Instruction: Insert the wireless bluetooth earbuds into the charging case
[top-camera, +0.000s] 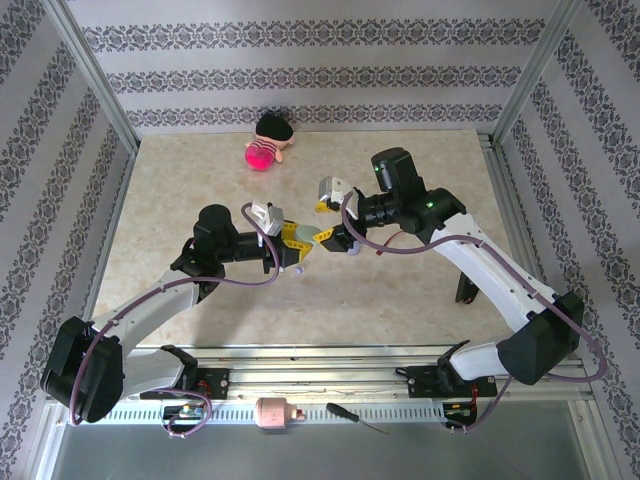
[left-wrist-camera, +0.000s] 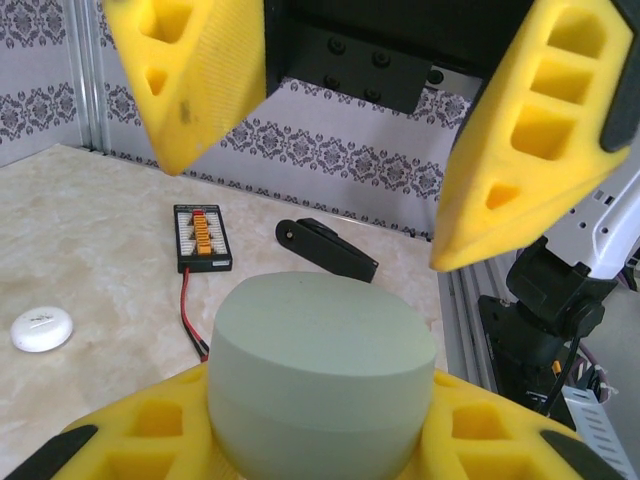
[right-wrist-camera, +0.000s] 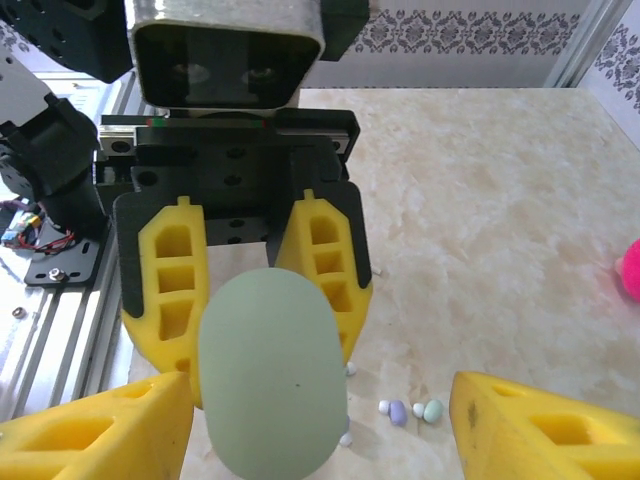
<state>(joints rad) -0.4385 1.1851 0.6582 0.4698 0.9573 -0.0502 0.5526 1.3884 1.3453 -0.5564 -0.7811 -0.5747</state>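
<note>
Gripping the green case (right-wrist-camera: 268, 372), the left tool (top-camera: 292, 246) holds it between the wide-spread fingers of the right tool (top-camera: 326, 238). The right wrist view picks out earbuds (right-wrist-camera: 400, 411) loose on the table (right-wrist-camera: 500, 200) beneath.

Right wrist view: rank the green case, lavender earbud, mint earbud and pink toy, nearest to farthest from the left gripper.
1. Green case: held in the left gripper.
2. Lavender earbud and mint earbud: on the table beneath, side by side, too close to call.
3. Pink toy: far right edge.
</note>
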